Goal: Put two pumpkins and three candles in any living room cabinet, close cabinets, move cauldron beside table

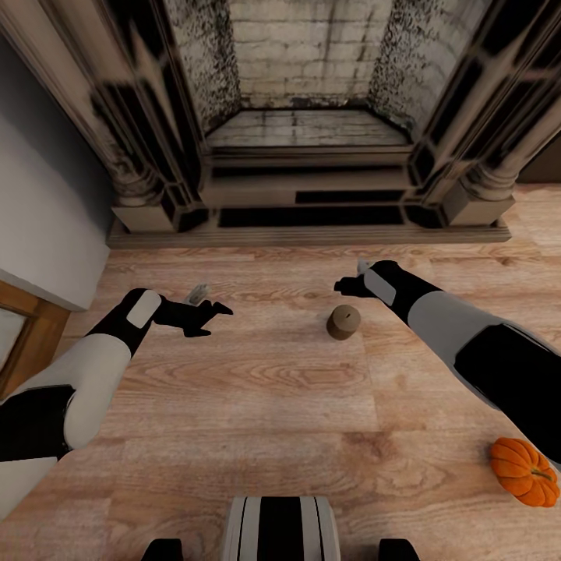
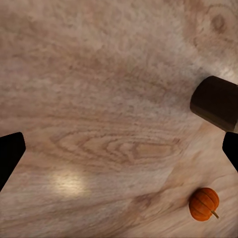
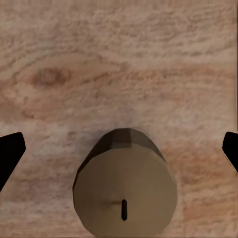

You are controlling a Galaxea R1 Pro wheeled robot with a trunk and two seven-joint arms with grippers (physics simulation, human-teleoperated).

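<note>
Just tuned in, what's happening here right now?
The robot faces the stone fireplace, both arms held out over the wood floor. The right gripper hovers open beside an upright candle; its wrist camera looks straight down on the candle's top. The left gripper is open and empty. A pumpkin lies on the floor by the robot's right side. Nothing is held yet.

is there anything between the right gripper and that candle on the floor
Nothing visible. The candle stands upright on bare wood floor, with the open right gripper just beyond it, toward the fireplace. In the right wrist view the candle sits between the fingertips' lines. The pumpkin lies well aside.
</note>
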